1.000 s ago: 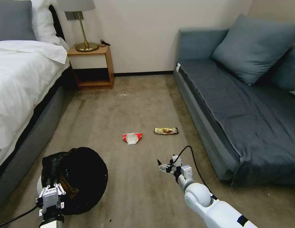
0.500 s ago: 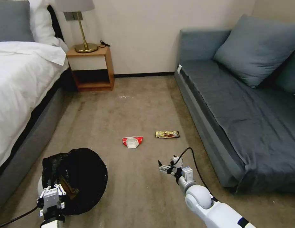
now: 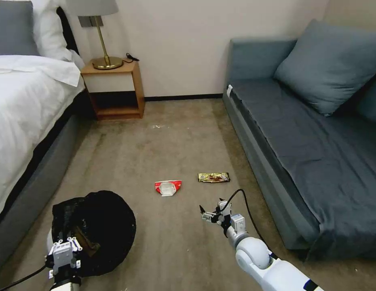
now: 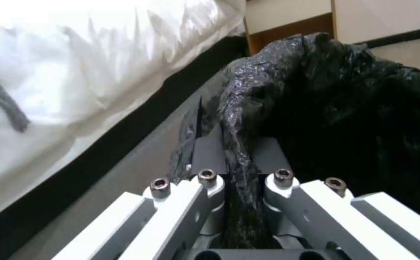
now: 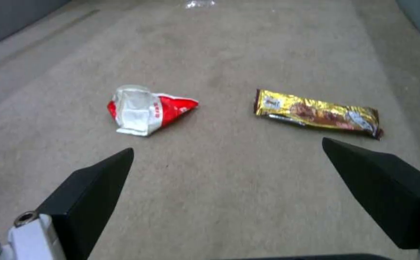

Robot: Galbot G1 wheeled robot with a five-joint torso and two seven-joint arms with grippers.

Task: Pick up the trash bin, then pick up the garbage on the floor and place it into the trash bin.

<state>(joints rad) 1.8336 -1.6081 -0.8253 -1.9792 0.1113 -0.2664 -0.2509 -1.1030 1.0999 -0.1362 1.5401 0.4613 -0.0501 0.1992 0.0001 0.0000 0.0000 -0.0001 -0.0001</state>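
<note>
A white-sheeted bed [image 3: 26, 105] ran along the left of the carpeted floor [image 3: 172, 145], and a blue-grey sofa [image 3: 301, 133] with a large cushion [image 3: 329, 64] ran along the right. Between them, against the far wall, stood a wooden nightstand [image 3: 113, 87] carrying a brass lamp [image 3: 101, 36].

The trash bin [image 3: 93, 232], lined with a crinkled black bag, sat low at the near left of the floor, close to the side of the bed. The left gripper [image 3: 63, 252] was at the bin's near rim, and in the left wrist view its jaws were clamped on a fold of the black bag [image 4: 239, 151] at that rim.

The right gripper [image 3: 210, 214] hung above bare carpet at the near middle of the floor, its jaws wide apart with nothing between them, its dark fingertips [image 5: 99, 180] framing the litter beyond.

Two pieces of garbage lay on the floor past that gripper, apart from each other. The gold-brown snack bar wrapper [image 3: 213, 177] lay flat nearer the sofa, and the red-and-white wrapper [image 3: 168, 187] lay crumpled to its left, between it and the bin.
</note>
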